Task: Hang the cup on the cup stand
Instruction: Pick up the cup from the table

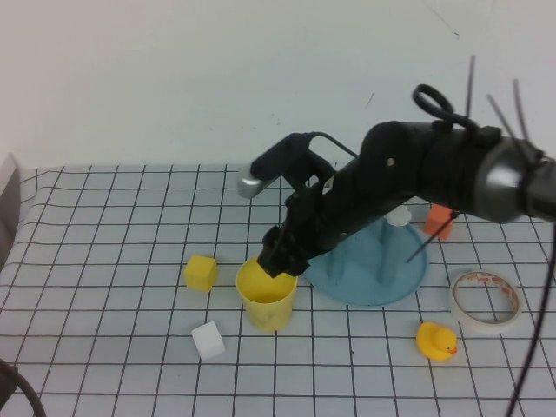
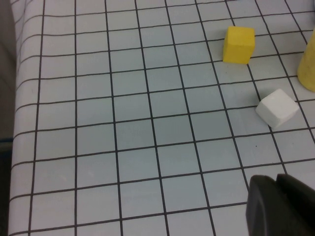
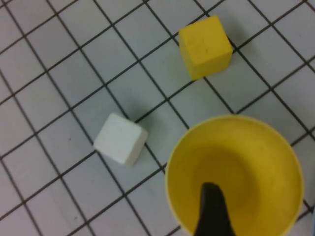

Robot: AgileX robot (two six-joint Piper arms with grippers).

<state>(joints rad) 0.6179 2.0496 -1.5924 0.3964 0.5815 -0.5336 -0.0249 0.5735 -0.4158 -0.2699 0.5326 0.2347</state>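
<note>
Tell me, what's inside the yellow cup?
One black finger of the right gripper is above the cup, which stands upright on the table. Nothing shows in there, though the finger hides part of the bottom. The left gripper waits apart, shut.

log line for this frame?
right gripper: above cup rim, no finger inside | cup: upright on table, not hung | left gripper: shut, parked
</note>
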